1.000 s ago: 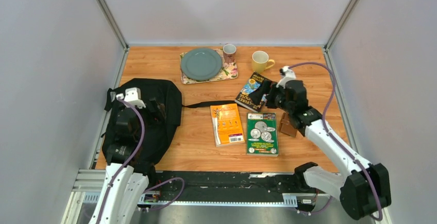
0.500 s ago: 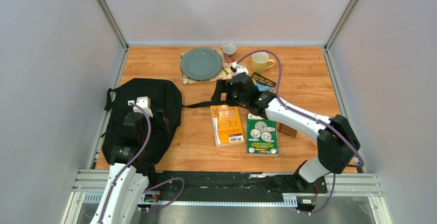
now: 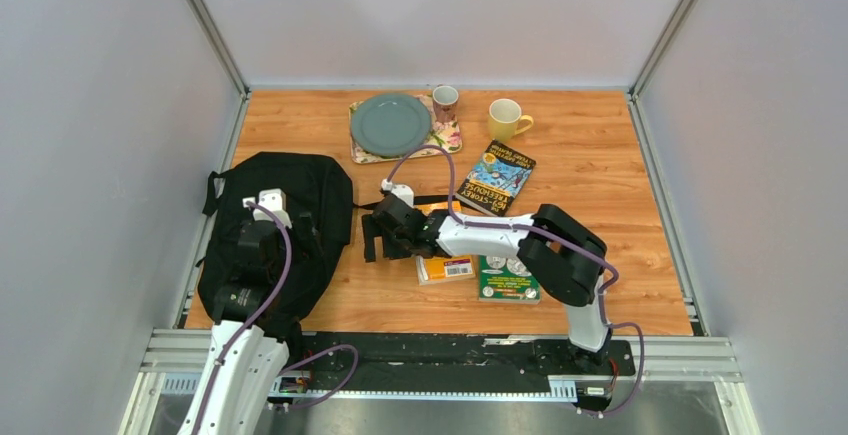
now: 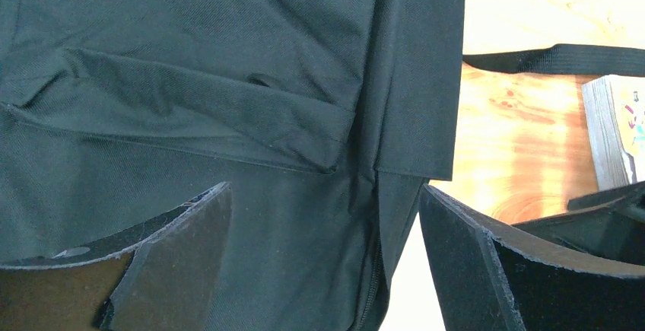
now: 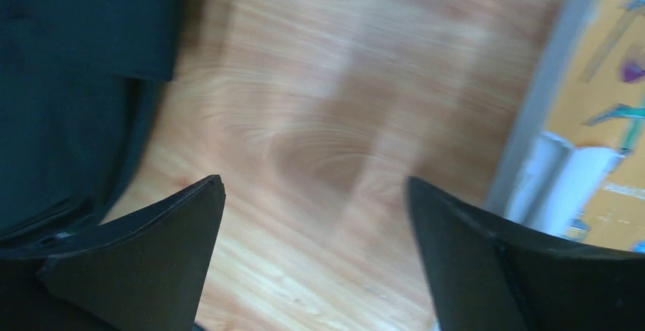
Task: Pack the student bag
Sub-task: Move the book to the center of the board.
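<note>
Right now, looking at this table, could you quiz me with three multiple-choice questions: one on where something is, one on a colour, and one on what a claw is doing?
1. Where does the black backpack lie?
A) at the left side of the table
B) on the plate
C) in the far right corner

2. What colour is the larger mug?
A) red
B) yellow
C) blue

3. How is the right claw?
A) shut on a book
B) shut on a mug
C) open, holding nothing

Answers:
1 A, it fills the left edge.
2 B, it stands yellow at the far side.
3 C, its jaws stand apart over bare wood.
</note>
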Controlling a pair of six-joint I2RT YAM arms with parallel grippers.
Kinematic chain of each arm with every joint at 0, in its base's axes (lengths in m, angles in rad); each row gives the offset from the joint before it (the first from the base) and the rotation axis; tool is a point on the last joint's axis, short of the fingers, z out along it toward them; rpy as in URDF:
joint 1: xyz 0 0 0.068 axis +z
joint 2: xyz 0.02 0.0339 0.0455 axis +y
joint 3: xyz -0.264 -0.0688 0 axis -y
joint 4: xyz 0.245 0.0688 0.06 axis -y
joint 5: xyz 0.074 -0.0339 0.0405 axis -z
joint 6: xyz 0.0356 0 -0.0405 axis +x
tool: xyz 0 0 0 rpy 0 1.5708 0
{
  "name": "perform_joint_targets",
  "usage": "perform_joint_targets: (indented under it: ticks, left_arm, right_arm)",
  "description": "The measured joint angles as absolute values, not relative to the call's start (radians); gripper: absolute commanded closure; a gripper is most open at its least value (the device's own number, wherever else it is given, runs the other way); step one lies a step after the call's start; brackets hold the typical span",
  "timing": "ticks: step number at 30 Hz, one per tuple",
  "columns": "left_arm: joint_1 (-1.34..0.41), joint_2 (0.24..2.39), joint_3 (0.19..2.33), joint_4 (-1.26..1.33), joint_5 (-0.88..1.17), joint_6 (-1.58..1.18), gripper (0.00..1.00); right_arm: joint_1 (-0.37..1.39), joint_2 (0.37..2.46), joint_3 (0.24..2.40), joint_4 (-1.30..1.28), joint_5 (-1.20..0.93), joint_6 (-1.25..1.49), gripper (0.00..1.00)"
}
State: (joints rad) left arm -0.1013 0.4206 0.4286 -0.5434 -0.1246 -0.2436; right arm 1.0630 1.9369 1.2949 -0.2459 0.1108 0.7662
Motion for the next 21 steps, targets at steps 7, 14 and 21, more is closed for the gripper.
perform_joint_targets:
  ticks: [7,14,21]
  left_arm:
    - [-0.101,0.422,0.429,-0.544,-0.131,-0.244,0.02]
    - [-0.101,0.436,0.429,-0.544,-0.129,-0.244,0.02]
    - [-0.101,0.456,0.429,-0.545,-0.113,-0.244,0.02]
  right_arm:
    - [1.011,1.882,1.166,-0.219,0.155,0.786,0.0]
    - [0.904,1.763,1.001,-0.172,0.135,0.756,0.0]
    - [0.745,1.683,0.914,-0.18,0.142,0.692,0.0]
